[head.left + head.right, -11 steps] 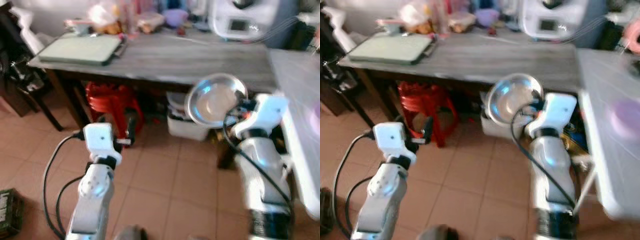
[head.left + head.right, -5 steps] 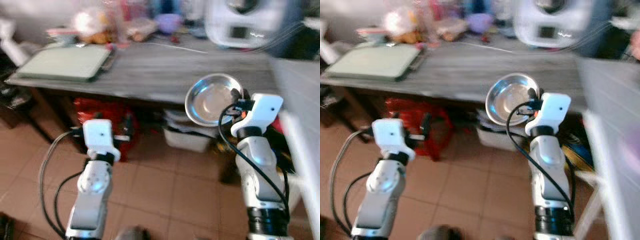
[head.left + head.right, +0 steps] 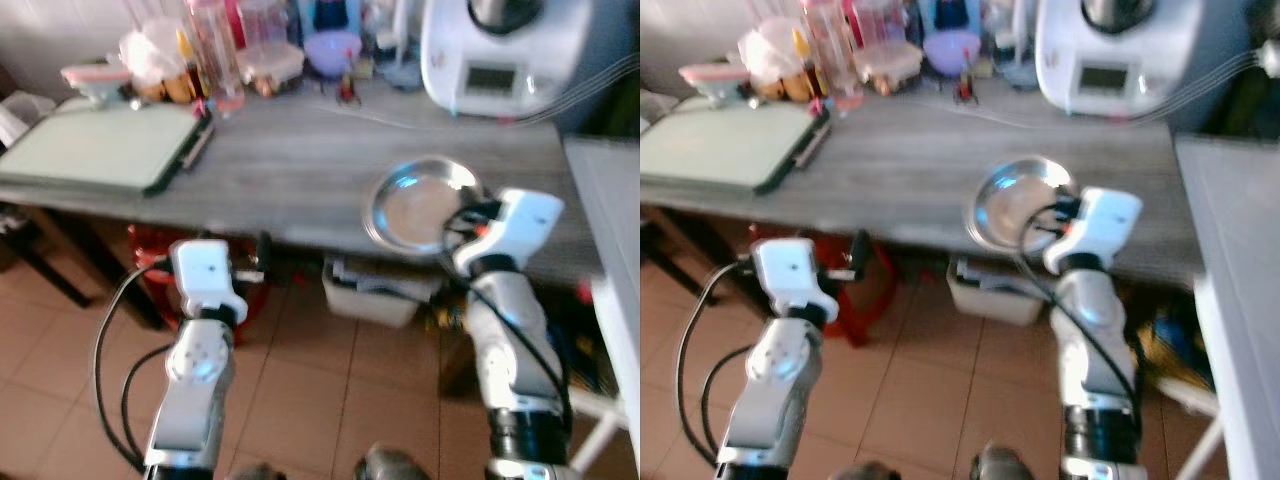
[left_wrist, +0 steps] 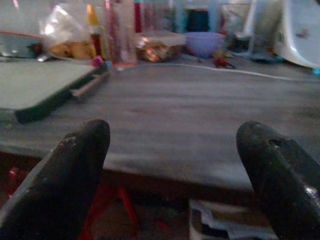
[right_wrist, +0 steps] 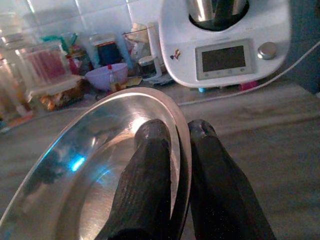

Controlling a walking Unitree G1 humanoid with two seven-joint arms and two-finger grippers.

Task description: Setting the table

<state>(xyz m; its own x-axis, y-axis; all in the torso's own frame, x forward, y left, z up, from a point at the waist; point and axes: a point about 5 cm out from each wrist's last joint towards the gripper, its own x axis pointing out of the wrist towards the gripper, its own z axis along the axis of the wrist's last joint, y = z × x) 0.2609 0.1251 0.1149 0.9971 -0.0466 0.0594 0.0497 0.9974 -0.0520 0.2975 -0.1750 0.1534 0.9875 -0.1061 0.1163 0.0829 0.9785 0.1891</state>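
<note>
I have the right gripper [image 5: 172, 165] clamped on the rim of a shallow steel plate [image 3: 420, 205], one black finger inside the dish and one outside, as the right wrist view shows. From the head cameras I see the plate tilted up and held over the near edge of the grey wooden table [image 3: 300, 170], towards its right end; the picture is soft there, so I cannot say whether its lower edge touches the tabletop.

My left gripper [image 4: 175, 170] is spread wide and carries nothing. In the left wrist view its two fingers [image 4: 75, 165] frame the table edge, level with the top, and in the head views the left arm sits just in front of the table, below its edge.

On the table's left end lies a pale green cutting board [image 3: 100, 145]. Along the back wall I make out a white kitchen machine with a small display [image 3: 500, 50], a lilac bowl [image 3: 333, 47], several clear containers [image 3: 265, 25] and a plastic bag [image 3: 150, 55]. Under the table stand a red stool [image 3: 150, 260] and a white bin [image 3: 375, 285] on the terracotta tile floor [image 3: 300, 400]. A white surface [image 3: 1240, 260] runs along my right.
</note>
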